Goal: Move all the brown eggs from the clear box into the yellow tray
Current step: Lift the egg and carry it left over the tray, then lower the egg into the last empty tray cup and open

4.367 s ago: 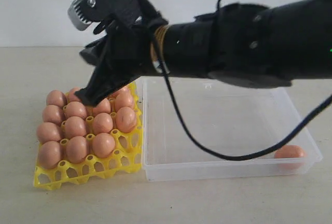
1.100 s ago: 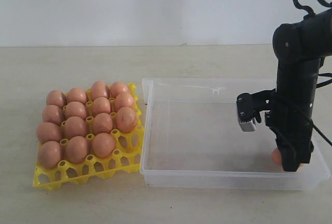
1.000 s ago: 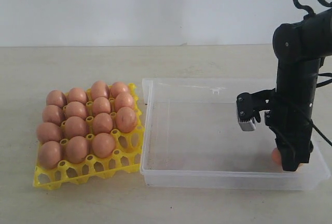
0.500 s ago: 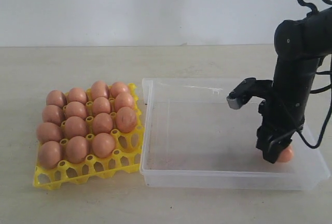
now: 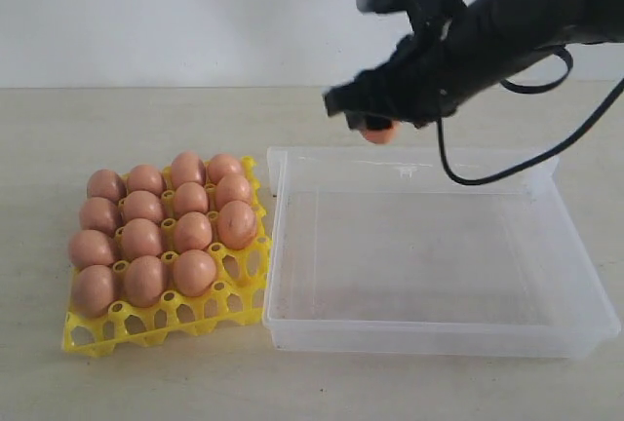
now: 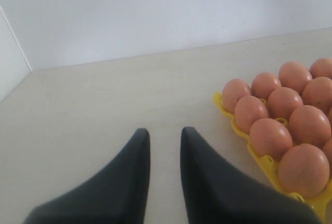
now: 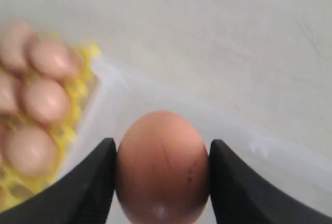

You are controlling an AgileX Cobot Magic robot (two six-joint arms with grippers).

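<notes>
My right gripper is shut on one brown egg, which hangs in the air above the far left edge of the clear box. In the right wrist view the speckled egg fills the gap of the right gripper, both fingers pressing its sides. No egg lies in the clear box. Several brown eggs fill most cups of the yellow tray to the box's left. My left gripper hovers open over bare table beside the tray, holding nothing.
The tray's front row of cups holds three eggs. The box stands close against the tray's right side. A black cable loops down from the right arm over the box's far right. A pale wall runs behind the table.
The right gripper, low in the box's near right corner around the egg half a second ago, has risen and swung left with the egg. The box now holds no egg.
</notes>
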